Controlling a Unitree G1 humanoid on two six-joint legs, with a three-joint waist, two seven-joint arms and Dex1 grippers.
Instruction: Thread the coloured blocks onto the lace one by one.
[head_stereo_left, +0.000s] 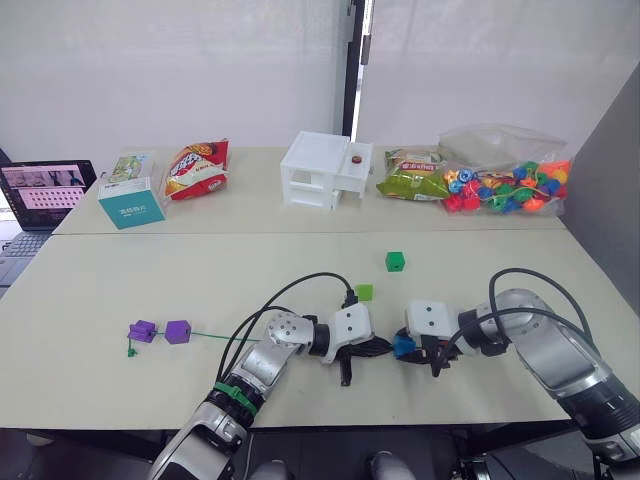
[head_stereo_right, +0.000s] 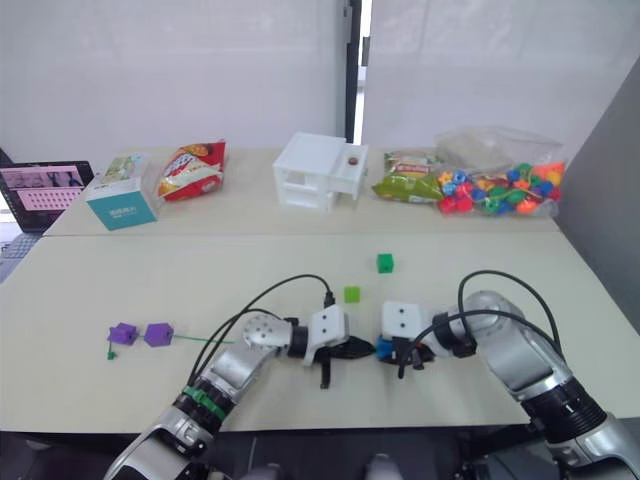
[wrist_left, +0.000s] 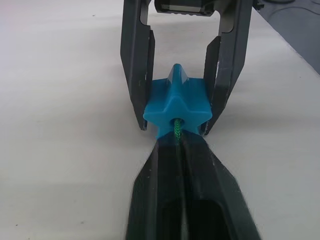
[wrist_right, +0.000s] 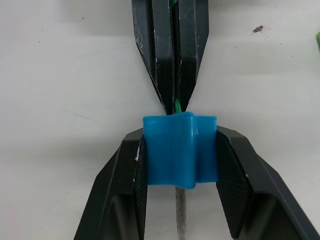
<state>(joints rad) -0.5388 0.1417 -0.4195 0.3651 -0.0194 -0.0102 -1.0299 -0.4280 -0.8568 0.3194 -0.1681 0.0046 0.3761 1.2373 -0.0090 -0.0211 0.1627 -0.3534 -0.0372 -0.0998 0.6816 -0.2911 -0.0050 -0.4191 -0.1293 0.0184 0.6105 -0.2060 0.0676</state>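
The blue block (head_stereo_left: 403, 346) sits low over the table's front middle, and my right gripper (head_stereo_left: 408, 350) is shut on its two sides. My left gripper (head_stereo_left: 380, 348) faces it from the left, shut on the green lace (wrist_left: 177, 128), which enters the block's hole. The lace's grey tip (wrist_right: 180, 210) pokes out of the far side of the block (wrist_right: 180, 150). From there the lace (head_stereo_left: 212, 336) runs left to two purple blocks (head_stereo_left: 160, 331) strung near its knotted end. A light green block (head_stereo_left: 364, 292) and a dark green block (head_stereo_left: 395, 261) lie loose just behind the grippers.
At the back stand a bag of mixed beads (head_stereo_left: 505, 185), a white box (head_stereo_left: 325, 170), snack bags (head_stereo_left: 197, 168), a teal carton (head_stereo_left: 130, 203) and a laptop (head_stereo_left: 45, 195). Black cables (head_stereo_left: 300, 285) loop over both wrists. The table's front edge is close below the grippers.
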